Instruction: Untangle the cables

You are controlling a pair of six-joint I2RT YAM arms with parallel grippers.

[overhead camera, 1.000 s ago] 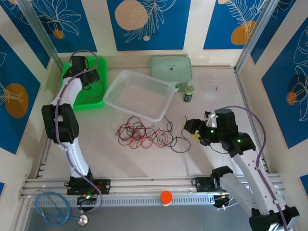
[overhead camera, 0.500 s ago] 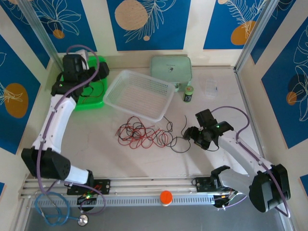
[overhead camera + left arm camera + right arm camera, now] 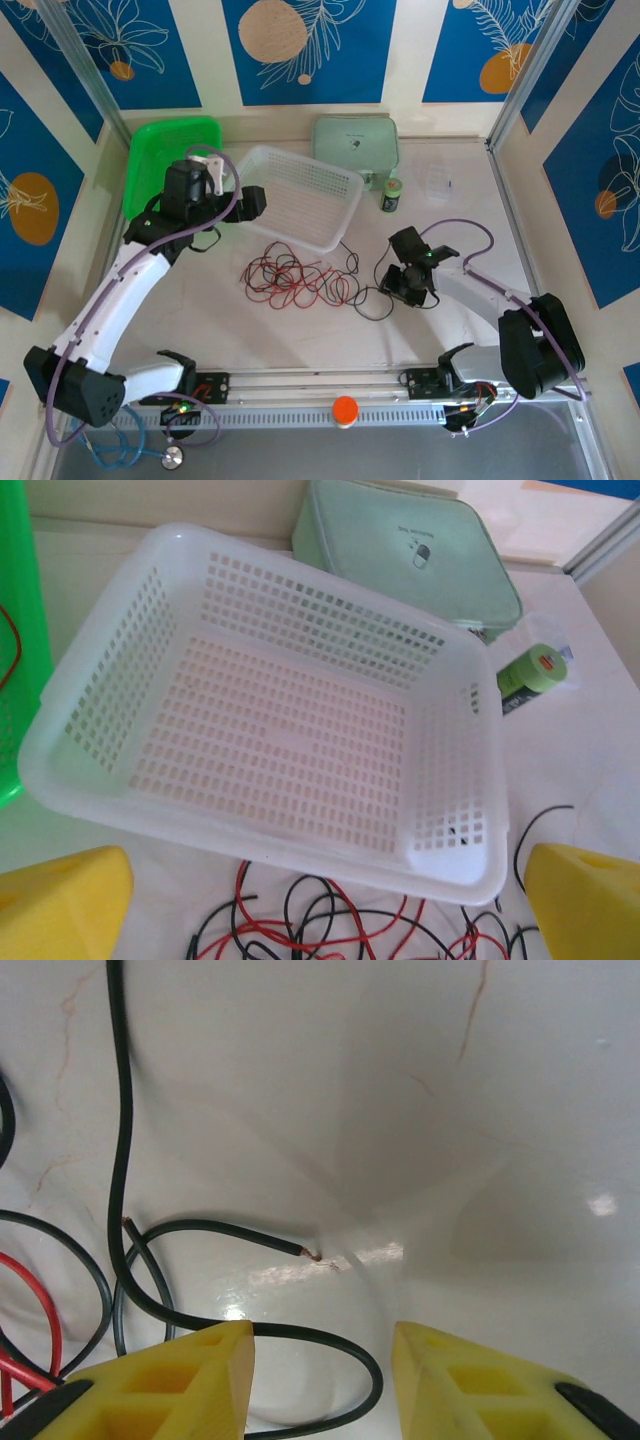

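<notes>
At the near rail, an orange knob point(image 3: 345, 409) sits between the arm bases. A blue stethoscope point(image 3: 112, 432) curls at the left corner, partly hidden by the left arm.

In the middle ground the cables point(image 3: 295, 280) lie in one loose red-and-black tangle just in front of the basket point(image 3: 300, 195). Black strands trail right to the right gripper point(image 3: 402, 285). From above that gripper is a dark lump, its jaws hard to make out. The right wrist view settles it: the yellow fingers point(image 3: 160, 1385) stand apart, low over the table point(image 3: 450, 1110), and a black loop point(image 3: 345, 1345) curves between them. Whether they touch the wire cannot be told. A cut black end point(image 3: 240, 1235) shows a bare copper tip, a detail too small to read from overhead.

The left gripper point(image 3: 252, 200) hangs over the basket's near left rim. Its wrist view shows yellow fingertips point(image 3: 60, 905) spread wide at the bottom corners, holding nothing. The top of the tangle lies between them, cut off by the lower edge.

The white basket's perforated floor lies in full view. Left of it, the green tray point(image 3: 160, 150) is partly hidden by the left arm from above, and the left wrist view catches a thin red strand point(image 3: 10, 645) against it.

Farthest back, a closed mint case point(image 3: 355, 145) stands by the wall. A small green can point(image 3: 392, 194) is just beside it. A clear box point(image 3: 438, 185) sits farther right, its contents too faint to tell.
</notes>
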